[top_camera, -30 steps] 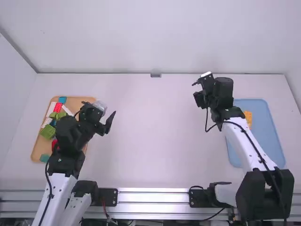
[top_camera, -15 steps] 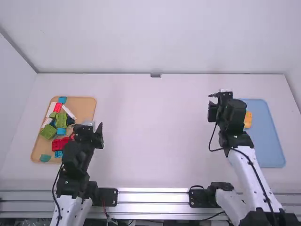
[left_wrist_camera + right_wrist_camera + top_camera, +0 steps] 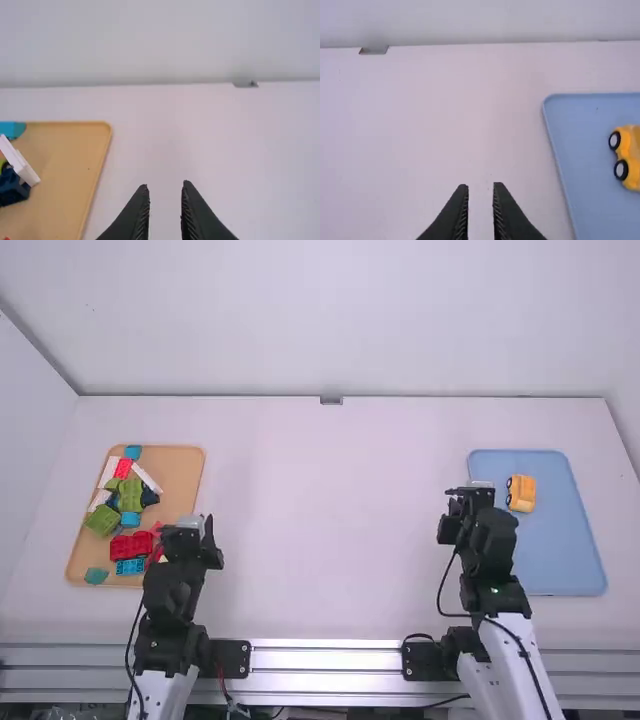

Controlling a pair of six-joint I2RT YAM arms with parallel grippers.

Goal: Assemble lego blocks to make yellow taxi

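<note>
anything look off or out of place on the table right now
Nothing stands out. The loose blocks in view are jumbled at mixed angles, but they lie within the tan tray, which looks like ordinary storage. The yellow car sits within the blue tray, with no visible damage.

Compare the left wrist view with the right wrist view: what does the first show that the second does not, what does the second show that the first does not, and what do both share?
Left wrist view: the tan tray with a teal block, a white block, a dark blue block and a sliver of red.

Right wrist view: the blue tray holding a yellow car.

Both: bare white table, its small grey fitting and nearly closed gripper fingers.
</note>
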